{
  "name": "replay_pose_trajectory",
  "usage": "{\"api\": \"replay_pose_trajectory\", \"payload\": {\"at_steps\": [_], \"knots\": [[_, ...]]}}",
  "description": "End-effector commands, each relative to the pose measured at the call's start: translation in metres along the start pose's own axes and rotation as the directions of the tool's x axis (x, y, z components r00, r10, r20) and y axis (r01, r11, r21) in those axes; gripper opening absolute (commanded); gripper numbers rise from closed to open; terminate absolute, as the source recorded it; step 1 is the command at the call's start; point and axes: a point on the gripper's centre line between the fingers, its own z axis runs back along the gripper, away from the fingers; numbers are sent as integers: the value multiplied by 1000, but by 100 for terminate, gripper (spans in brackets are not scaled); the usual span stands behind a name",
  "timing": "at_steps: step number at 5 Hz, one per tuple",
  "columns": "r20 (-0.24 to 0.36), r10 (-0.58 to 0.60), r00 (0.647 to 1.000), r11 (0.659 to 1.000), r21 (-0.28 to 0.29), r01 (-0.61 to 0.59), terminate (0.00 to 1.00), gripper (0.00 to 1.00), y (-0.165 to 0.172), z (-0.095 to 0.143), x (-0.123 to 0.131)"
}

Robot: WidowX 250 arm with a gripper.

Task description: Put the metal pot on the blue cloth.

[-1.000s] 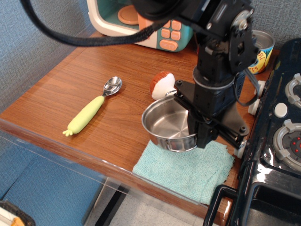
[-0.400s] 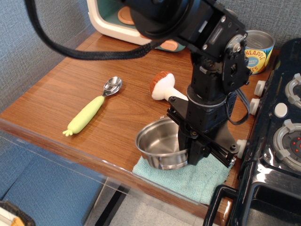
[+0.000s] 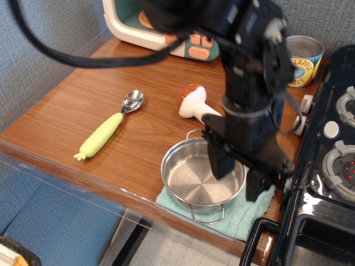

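The metal pot (image 3: 191, 180) is shiny and shallow, with wire loop handles. It sits upright on the blue cloth (image 3: 248, 214) at the table's front edge and covers most of it. The cloth shows only at the pot's right and as a sliver at its lower left. My gripper (image 3: 237, 176) points down over the pot's right rim. One finger (image 3: 219, 163) is inside the pot and the other (image 3: 255, 187) is outside it. The jaws stand apart and do not pinch the rim.
A spoon with a yellow-green handle (image 3: 108, 133) lies to the left. A toy mushroom (image 3: 191, 101) lies just behind the pot. A pineapple can (image 3: 302, 61) and a toy oven (image 3: 166, 27) stand at the back. A black toy stove (image 3: 327, 166) borders the right side.
The pot came down and forward from the air onto the cloth. The jaws, which pinched its rim, have spread apart and let it go.
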Motion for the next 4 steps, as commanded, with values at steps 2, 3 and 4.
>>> {"api": "replay_pose_trajectory", "payload": {"at_steps": [2, 3, 4], "knots": [[136, 391, 910, 919, 5, -395, 0, 100, 51, 58, 8], [136, 391, 910, 919, 5, -395, 0, 100, 51, 58, 8], [136, 391, 910, 919, 5, -395, 100, 100, 51, 58, 8]]}}
